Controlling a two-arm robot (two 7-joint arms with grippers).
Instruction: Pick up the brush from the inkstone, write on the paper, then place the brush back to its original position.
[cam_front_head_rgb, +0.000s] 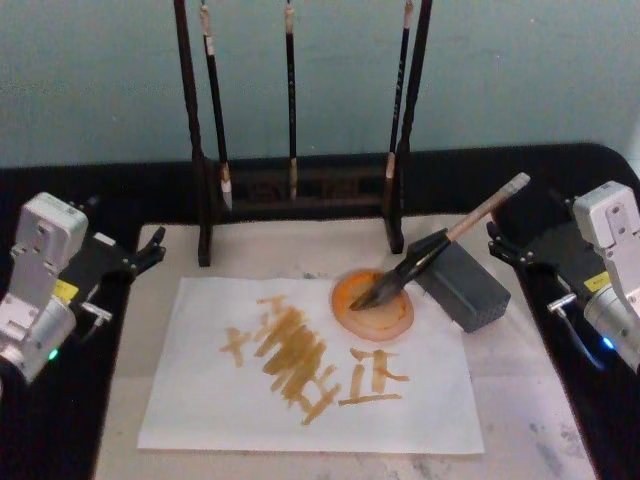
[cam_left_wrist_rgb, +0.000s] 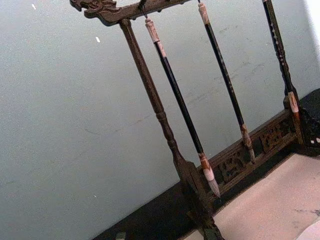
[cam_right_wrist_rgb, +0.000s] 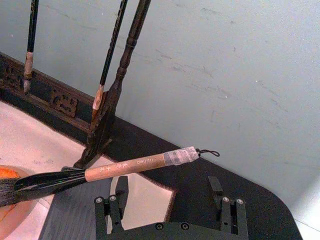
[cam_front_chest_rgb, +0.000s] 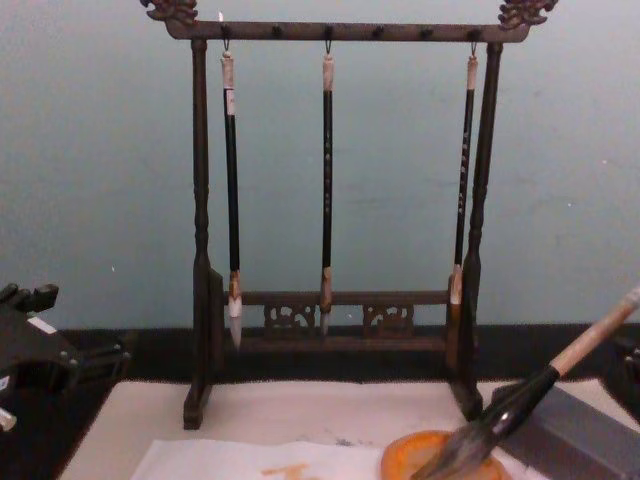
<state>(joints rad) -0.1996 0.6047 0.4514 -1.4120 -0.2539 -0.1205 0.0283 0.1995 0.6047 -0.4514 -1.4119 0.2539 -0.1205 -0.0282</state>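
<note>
Black right hand (cam_front_head_rgb: 497, 243): its two fingers are spread wide with nothing between them. It sits low on the right side of the table (cam_front_head_rgb: 585, 170), aimed at the upper end of the brush (cam_front_head_rgb: 440, 245), near it but not touching.
Left hand (cam_front_head_rgb: 155, 250): at the left edge of the mat (cam_front_head_rgb: 520, 400), fingers apart and empty, well apart from the brush.
Labels: each hand's pale body carries a yellow sticker, but the print cannot be read.
Brush position: the tuft lies in the orange dish (cam_front_head_rgb: 350, 305) and the handle leans on the grey block (cam_front_head_rgb: 465, 290).
Brush axis: it slants from the dish up and away toward the robot's right rear, with the cord-loop end highest.
Brush writing: a row of small white characters runs along the beige handle, too small to read. Clear tape wraps the loop end.
Paper (cam_front_head_rgb: 200, 400): a white sheet lying flat on the mat, with the dish at its far right corner. Its orange-brown strokes mostly overlap, but the group nearest the dish looks like 正.
Rack (cam_front_head_rgb: 300, 185): dark wood, behind the mat, with three thin brushes hanging from it.
</note>
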